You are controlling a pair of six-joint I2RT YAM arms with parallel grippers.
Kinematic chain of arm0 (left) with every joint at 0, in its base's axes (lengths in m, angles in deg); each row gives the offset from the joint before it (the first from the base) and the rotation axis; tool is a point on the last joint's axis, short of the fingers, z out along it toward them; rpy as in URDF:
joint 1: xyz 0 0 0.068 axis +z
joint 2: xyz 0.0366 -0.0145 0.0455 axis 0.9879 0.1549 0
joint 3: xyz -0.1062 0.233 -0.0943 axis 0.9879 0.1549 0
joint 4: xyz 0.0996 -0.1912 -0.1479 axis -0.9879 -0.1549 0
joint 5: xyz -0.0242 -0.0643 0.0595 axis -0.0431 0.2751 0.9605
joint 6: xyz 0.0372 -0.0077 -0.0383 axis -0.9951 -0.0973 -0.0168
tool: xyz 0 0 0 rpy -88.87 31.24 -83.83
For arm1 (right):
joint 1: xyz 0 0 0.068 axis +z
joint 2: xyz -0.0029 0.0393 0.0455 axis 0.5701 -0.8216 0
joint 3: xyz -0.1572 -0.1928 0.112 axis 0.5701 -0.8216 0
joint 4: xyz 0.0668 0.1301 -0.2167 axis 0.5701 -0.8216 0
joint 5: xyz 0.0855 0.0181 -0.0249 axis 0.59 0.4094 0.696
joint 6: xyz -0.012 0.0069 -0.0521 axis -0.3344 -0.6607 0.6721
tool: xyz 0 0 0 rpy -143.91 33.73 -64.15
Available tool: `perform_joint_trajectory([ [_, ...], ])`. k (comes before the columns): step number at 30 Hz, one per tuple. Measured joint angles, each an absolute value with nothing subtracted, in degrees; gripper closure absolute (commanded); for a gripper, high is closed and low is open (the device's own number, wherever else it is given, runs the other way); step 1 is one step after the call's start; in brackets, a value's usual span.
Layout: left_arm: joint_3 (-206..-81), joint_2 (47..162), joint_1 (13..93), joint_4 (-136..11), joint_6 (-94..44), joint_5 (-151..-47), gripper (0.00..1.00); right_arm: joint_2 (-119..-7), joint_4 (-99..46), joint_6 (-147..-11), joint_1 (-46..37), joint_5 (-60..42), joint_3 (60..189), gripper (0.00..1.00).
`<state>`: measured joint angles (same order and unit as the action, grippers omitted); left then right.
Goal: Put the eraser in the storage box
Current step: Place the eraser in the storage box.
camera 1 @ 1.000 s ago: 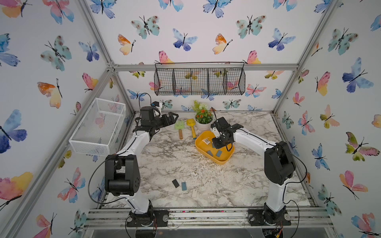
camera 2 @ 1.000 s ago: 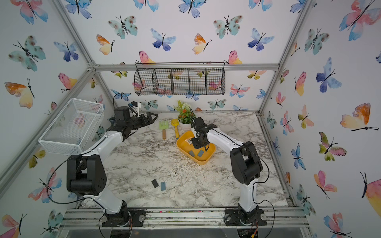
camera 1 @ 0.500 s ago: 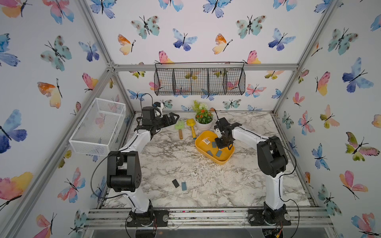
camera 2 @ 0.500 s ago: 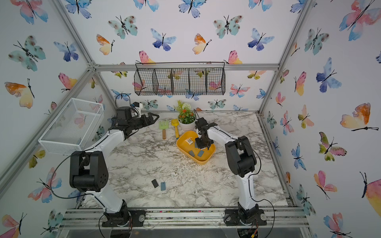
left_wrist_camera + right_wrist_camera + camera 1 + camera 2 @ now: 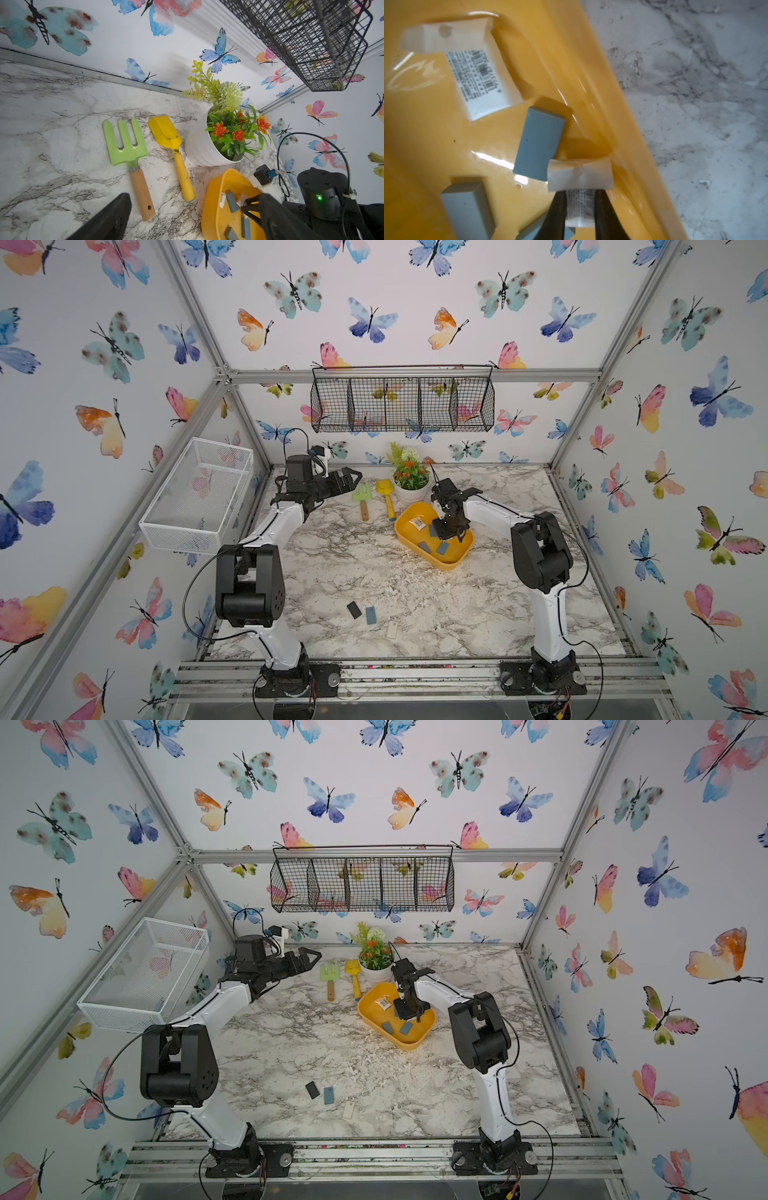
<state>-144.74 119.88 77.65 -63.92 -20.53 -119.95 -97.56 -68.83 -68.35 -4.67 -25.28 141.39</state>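
Right gripper is down inside the shallow yellow plastic storage box, jaws pinched nearly closed on the small white wrapped eraser w/ a barcode label; it grips the packet's lower half, flap end sticking out past the tips, low over the box floor, just beside the long wall on the table's right-edge side; so the eraser is w/in the box but not let go. Judging by that, the carry is done; what's left is to part the jaws and lift out. It is held this low prob so the packet drops flat and doesn't hop the shallow rim. Lying loose in the box: 1 more white barcode packet, 1 blue-grey block eraser right by the held packet's flap (touching or not, can't tell), 2 more grey or blue-grey blocks. In both top views the box sits toward the marble table's back edge, right of centre, next to the white flower pot; 3 more erasers, dark, blue and white packet, lie near the front edge, so more trips look likely. Left gripper hangs over the back-left corner, jaws spread wide and empty, clear of the box, aimed toward the green toy fork and yellow toy shovel. Risk: wrapper may cling to a pad on release.
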Motion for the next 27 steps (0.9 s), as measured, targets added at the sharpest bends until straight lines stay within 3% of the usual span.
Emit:
perform_joint_trajectory([
  [2, -144.7, 119.9, 77.6, -63.9, -20.5, -119.9, 0.02, -97.6, -68.8, -68.6, -4.7, -25.5, 141.4, 0.58],
  [7, -144.7, 119.9, 77.6, -63.9, -20.5, -119.9, 0.02, -97.4, -68.4, -68.9, -4.7, -26.1, 141.4, 0.49],
  [20, -144.7, 119.9, 77.6, -63.9, -20.6, -119.9, 0.02, -84.5, -63.8, -68.9, -4.7, -24.6, 138.7, 0.45],
  [27, -144.7, 119.9, 77.6, -63.9, -20.6, -119.9, 0.02, -86.2, -63.3, -68.8, -4.1, -17.7, 137.7, 0.46],
])
